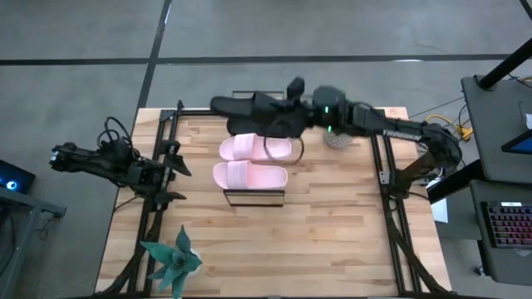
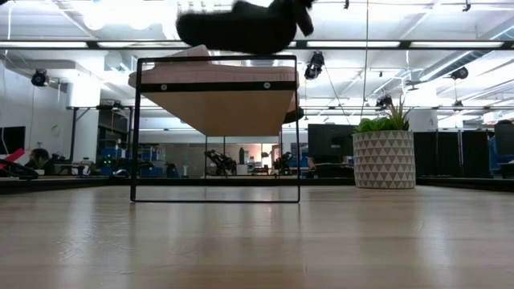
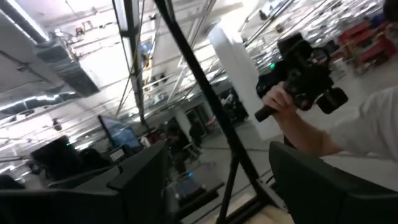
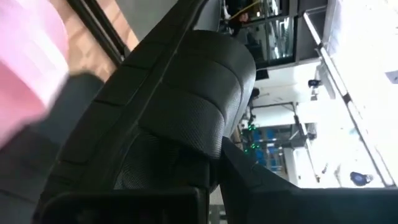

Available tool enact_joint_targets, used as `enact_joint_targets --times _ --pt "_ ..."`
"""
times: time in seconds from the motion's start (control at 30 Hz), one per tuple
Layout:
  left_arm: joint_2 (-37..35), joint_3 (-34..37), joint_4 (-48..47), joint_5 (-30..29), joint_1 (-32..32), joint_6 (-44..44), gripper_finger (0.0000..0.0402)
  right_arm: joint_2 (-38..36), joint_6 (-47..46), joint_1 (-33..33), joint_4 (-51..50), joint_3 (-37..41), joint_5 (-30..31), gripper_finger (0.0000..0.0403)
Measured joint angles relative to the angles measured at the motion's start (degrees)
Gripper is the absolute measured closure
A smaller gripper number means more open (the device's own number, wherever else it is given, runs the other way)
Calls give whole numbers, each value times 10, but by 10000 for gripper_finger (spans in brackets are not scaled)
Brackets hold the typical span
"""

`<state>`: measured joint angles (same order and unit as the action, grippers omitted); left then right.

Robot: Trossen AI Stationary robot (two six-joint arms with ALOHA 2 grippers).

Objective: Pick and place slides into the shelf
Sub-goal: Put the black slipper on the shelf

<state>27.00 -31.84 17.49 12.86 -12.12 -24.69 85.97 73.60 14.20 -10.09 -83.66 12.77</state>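
The shelf (image 1: 253, 198) stands mid-table, and its black frame shows in the low view (image 2: 138, 128). Two pink slides (image 1: 253, 148) (image 1: 249, 175) lie side by side on its plank top. My right gripper (image 1: 293, 106) reaches in from the right over the shelf's far side, shut on a black slide (image 1: 270, 124), which is up above the shelf in the low view (image 2: 237, 26). A second black slide (image 1: 237, 104) lies just on its near side; what it rests on does not show. My left gripper (image 1: 174, 173) waits open and empty at the table's left edge. My right gripper holds the black slide at its right end, close to the ribbed strap (image 4: 186, 106). The arm comes level from the table's right. The slide itself hides the fingertips, so the kind of hold cannot be told. The slide is lifted above the shelf top, roughly level.
A white patterned plant pot (image 2: 384, 159) stands on the table's right side, under the right arm (image 1: 337, 139). A teal artificial plant (image 1: 174, 262) sits at the near left corner. A person's hand holding a dark device (image 3: 298, 74) shows beyond the table in the left wrist view.
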Motion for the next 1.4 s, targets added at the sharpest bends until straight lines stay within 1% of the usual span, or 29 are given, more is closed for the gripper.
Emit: enact_joint_targets --times 0.17,0.33,0.43,0.6,0.73,0.8,0.93,1.07,1.23,1.4 --pt "-15 0 -38 -48 0 -17 137 10 14 102 -26 0 -78 394" --pt "-22 0 -45 -108 0 -18 137 33 30 159 -26 0 -147 394" --pt "-23 0 -50 -129 0 -18 137 52 52 170 -27 0 -170 394" --pt "-20 1 -50 -139 0 -17 137 84 123 175 -15 0 -170 394" --pt "-16 2 -51 -150 0 -17 136 100 164 185 -8 -15 -170 394" --pt "-14 2 -50 -160 0 -19 136 105 170 193 -11 -28 -178 394" --pt "-10 2 -50 -195 0 -30 136 109 179 211 -58 -47 -214 394" --pt "-10 2 -50 -225 0 -39 136 110 173 215 -81 -52 -234 394" --pt "-10 2 -50 -228 0 -48 136 110 169 215 -103 -52 -264 394" --pt "-10 2 -50 -229 0 -57 136 110 174 223 -105 -52 -270 394"
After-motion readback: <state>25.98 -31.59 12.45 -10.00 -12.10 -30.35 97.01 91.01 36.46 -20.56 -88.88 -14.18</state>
